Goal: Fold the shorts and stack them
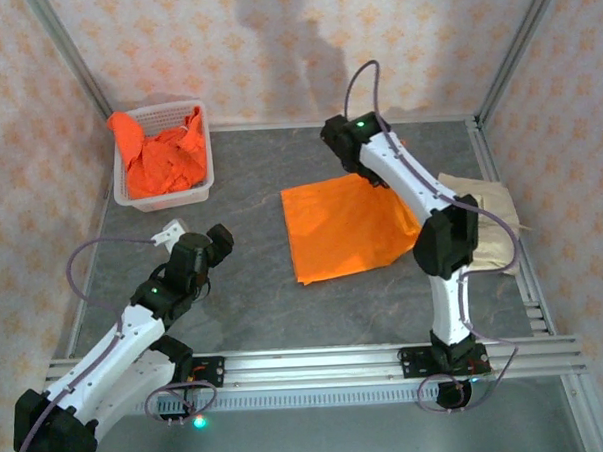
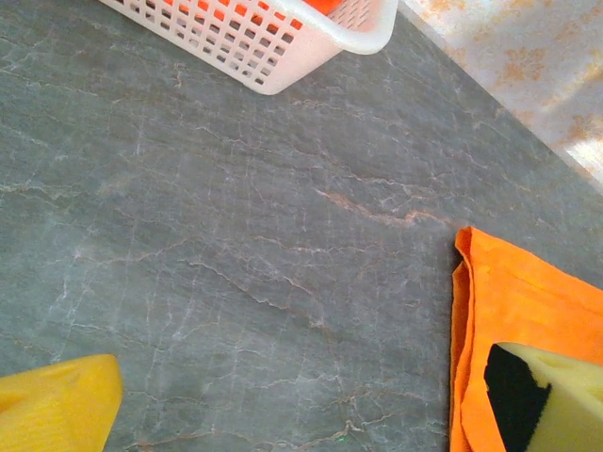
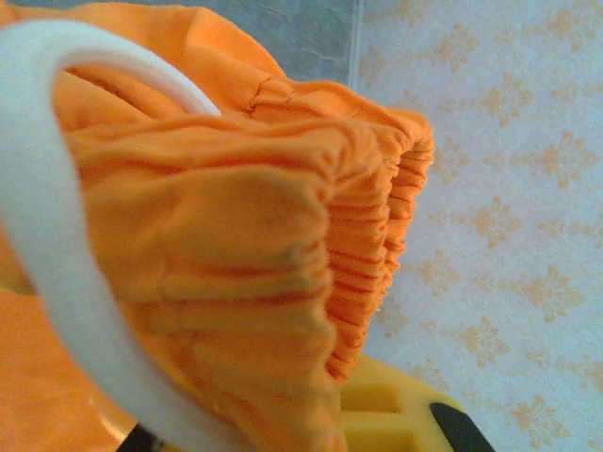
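Top external: right tool (image 1: 376,180) pinches the orange shorts' (image 1: 347,227) waistband, apparently mid-fold; next, drape it nearward. Left tool (image 1: 196,241) gapes empty.

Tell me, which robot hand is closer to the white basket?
Left. The left gripper hangs open just on the robot's side of the basket. The right gripper is farther off to the right, shut on the spread orange shorts.
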